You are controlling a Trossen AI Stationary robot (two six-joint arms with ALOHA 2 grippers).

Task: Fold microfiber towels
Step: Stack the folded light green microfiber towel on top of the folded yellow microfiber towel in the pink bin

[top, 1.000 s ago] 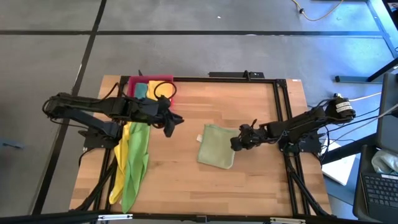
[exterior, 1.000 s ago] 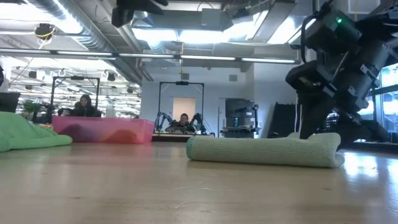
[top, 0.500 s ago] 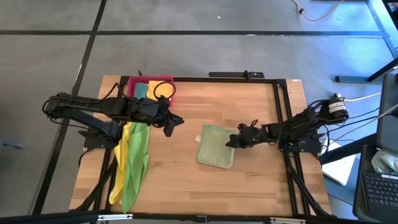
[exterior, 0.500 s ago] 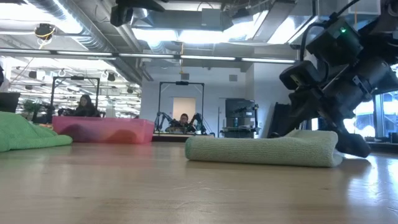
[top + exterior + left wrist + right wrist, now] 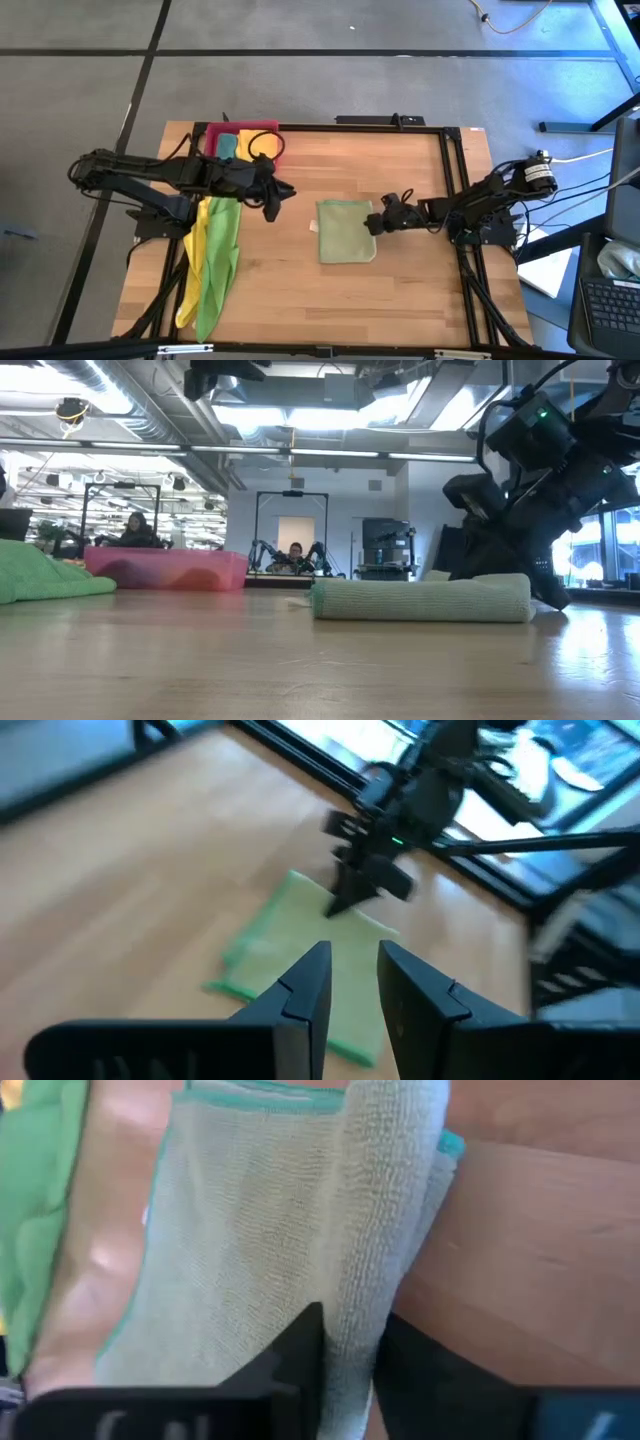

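Olive towel [image 5: 346,231] edge in right end effector [image 5: 372,222]

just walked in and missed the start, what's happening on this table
A two-armed robot is folding cloths. The right gripper is pinching the right edge of a folded pale green towel that lies near the middle of the wooden table. The left gripper hangs empty above the table, near a yellow towel and a bright green towel draped along the left side. More cloths sit in the pink tray at the back.
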